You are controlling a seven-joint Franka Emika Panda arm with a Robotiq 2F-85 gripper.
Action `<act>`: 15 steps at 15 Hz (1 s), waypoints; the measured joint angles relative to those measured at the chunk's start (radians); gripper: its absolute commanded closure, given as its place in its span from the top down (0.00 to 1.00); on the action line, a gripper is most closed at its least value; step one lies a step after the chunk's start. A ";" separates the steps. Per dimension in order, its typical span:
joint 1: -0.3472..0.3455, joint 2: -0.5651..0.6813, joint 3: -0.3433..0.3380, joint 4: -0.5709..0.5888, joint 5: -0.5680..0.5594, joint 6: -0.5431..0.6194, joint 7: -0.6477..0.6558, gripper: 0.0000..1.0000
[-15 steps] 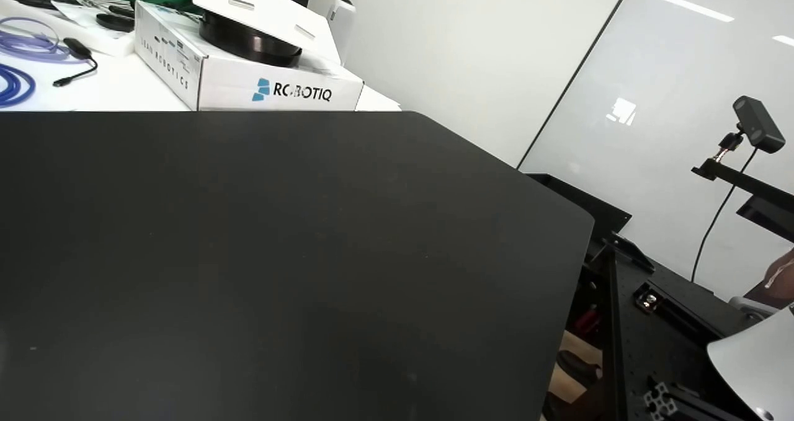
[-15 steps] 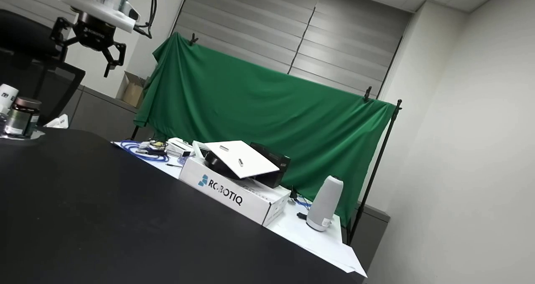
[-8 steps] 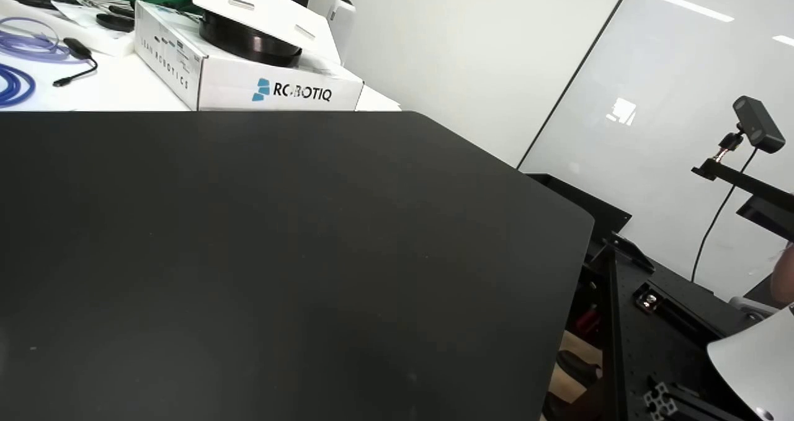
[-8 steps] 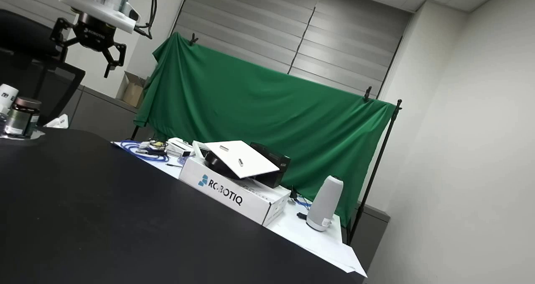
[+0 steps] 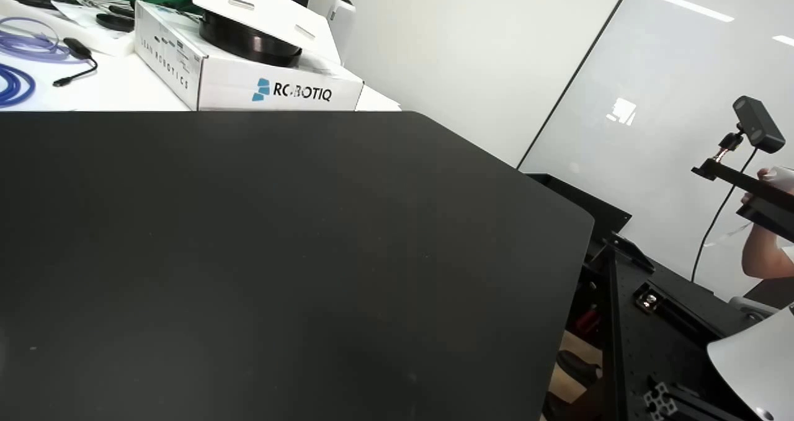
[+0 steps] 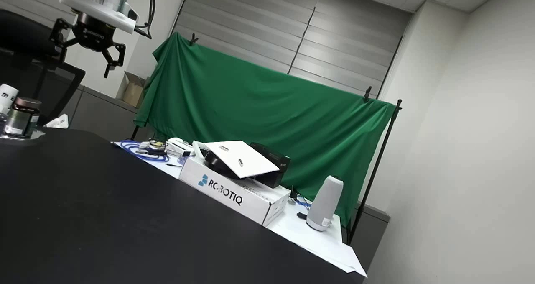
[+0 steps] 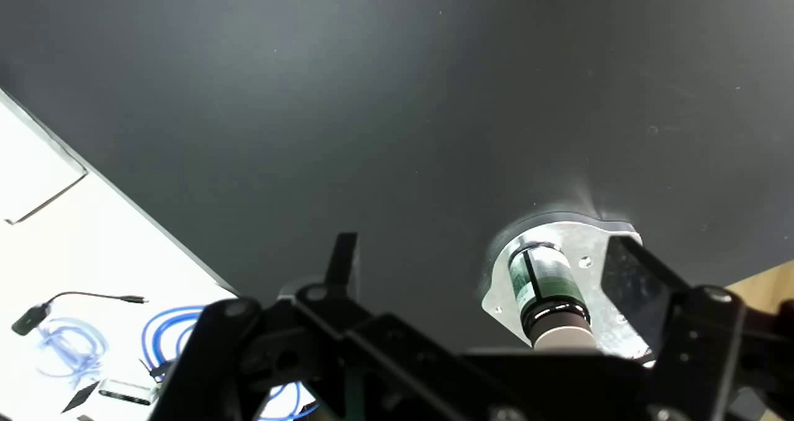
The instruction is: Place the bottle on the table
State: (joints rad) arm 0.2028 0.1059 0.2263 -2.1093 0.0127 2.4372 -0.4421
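The bottle (image 7: 549,278) is short and dark, with a green and silvery label and a brown cap. It stands upright on a metal plate (image 7: 595,297) at the edge of the black table (image 7: 341,117). In an exterior view the bottle (image 6: 21,118) stands at the far left edge, and the table (image 6: 125,217) fills the lower part. The table (image 5: 298,241) also fills much of an exterior view without the bottle. My gripper (image 6: 85,66) is open and empty, above and to the right of the bottle there. In the wrist view the open fingers (image 7: 481,247) lie either side, without touching it.
A white cylinder (image 6: 7,95) stands beside the bottle. A white Robotiq box (image 5: 279,86) with a tilted white board on top lies on a white surface beyond the table, also in an exterior view (image 6: 234,196). Blue cables (image 7: 167,328) lie there. A person's arm (image 5: 766,253) shows at right.
My gripper has hardly moved and stays open; the bottle has not moved. The person's arm has risen into view at the right, holding something white. A dark-edged object dips lower at the top edge.
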 measured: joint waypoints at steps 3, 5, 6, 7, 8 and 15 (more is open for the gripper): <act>0.011 0.056 0.002 0.087 -0.076 -0.009 0.006 1.00; 0.021 0.121 0.003 0.183 -0.113 -0.037 0.006 1.00; 0.028 0.159 0.005 0.234 -0.126 -0.051 0.006 1.00; 0.035 0.195 0.006 0.283 -0.137 -0.065 0.006 1.00; 0.043 0.232 0.006 0.331 -0.149 -0.081 0.005 1.00; 0.109 0.416 0.011 0.586 -0.199 -0.179 0.005 1.00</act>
State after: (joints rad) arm 0.3119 0.5223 0.2374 -1.5233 -0.1862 2.2587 -0.4374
